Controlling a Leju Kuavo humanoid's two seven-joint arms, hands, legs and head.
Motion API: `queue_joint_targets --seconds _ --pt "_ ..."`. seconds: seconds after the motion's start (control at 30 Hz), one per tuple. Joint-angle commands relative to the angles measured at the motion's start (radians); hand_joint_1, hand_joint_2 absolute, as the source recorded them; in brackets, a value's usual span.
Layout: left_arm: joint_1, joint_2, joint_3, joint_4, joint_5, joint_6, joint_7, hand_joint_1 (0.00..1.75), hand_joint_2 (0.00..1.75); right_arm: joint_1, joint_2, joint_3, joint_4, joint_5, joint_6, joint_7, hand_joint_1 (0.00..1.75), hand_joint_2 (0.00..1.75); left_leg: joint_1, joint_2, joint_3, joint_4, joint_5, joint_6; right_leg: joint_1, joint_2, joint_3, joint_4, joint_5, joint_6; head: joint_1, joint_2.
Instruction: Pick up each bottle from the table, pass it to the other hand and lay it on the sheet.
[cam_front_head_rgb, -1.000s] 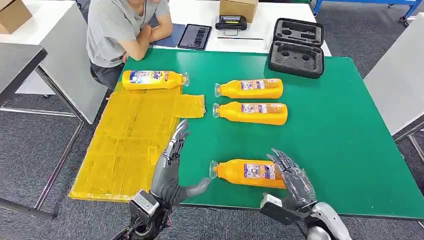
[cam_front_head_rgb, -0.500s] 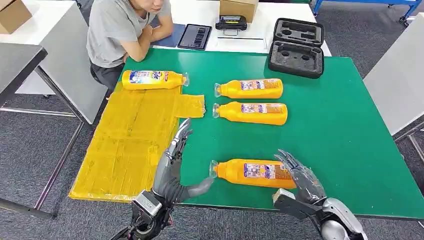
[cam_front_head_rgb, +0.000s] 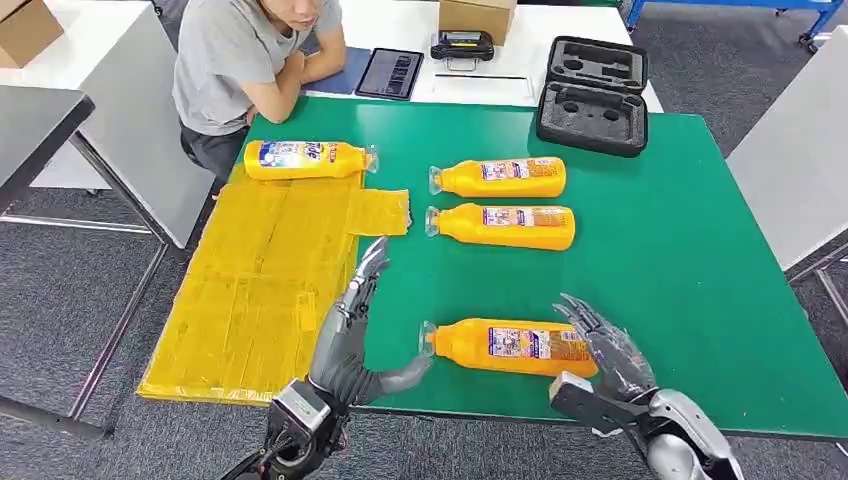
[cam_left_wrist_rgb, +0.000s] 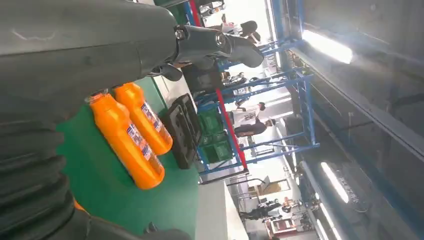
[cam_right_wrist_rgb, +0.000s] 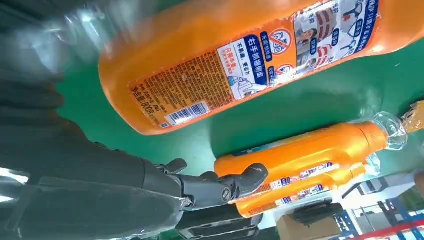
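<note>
Nearest to me, an orange bottle (cam_front_head_rgb: 500, 345) lies on the green table (cam_front_head_rgb: 680, 270) with its clear cap pointing left. My right hand (cam_front_head_rgb: 605, 350) is at its base end, fingers spread, holding nothing. The right wrist view has that bottle (cam_right_wrist_rgb: 235, 65) close to my right hand (cam_right_wrist_rgb: 215, 192). My left hand (cam_front_head_rgb: 350, 330) stands open left of the cap, its thumb reaching toward it. Two more orange bottles (cam_front_head_rgb: 500, 178) (cam_front_head_rgb: 503, 226) lie farther back, the same pair (cam_left_wrist_rgb: 127, 142) lying beyond my left hand (cam_left_wrist_rgb: 100, 45) in its wrist view. A yellow bottle (cam_front_head_rgb: 305, 159) lies at the far end of the yellow sheet (cam_front_head_rgb: 250, 290).
A person in a grey shirt (cam_front_head_rgb: 235, 60) sits at the table's far left corner. A black foam case (cam_front_head_rgb: 592, 95) rests on the far edge, with a tablet (cam_front_head_rgb: 389, 73) and a cardboard box (cam_front_head_rgb: 477, 15) on the white table behind it. The front table edge runs just under both hands.
My right hand has slid slightly right at the nearest bottle's base end. My left hand has edged slightly toward the cap. The bottles have not moved.
</note>
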Motion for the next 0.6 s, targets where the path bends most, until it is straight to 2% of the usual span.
queue_joint_targets --seconds 0.03,0.3,0.6 --pt "-0.051 0.002 -0.04 0.081 0.005 -0.003 0.003 0.0 1.75 -0.036 -0.006 0.035 0.063 0.0 -0.013 -0.003 0.0 1.75 0.001 0.0 0.006 -0.001 -0.002 -0.002 0.001 0.0 0.006 -0.001 -0.002 -0.002 0.0 0.0" --pt "-0.052 0.001 -0.043 0.087 0.008 -0.009 0.003 0.0 1.75 -0.049 -0.02 0.029 0.09 -0.015 -0.004 -0.004 0.0 1.75 0.001 0.001 0.003 -0.001 -0.001 -0.001 0.001 0.001 0.003 -0.001 0.0 -0.001 0.0 0.0" --pt "-0.058 0.004 -0.043 0.09 0.011 -0.013 0.003 0.0 1.75 -0.084 -0.011 0.036 0.145 -0.061 0.027 -0.016 0.0 1.75 0.001 0.001 0.006 -0.001 -0.002 -0.002 0.001 0.002 0.006 -0.002 -0.001 -0.002 0.0 0.0"
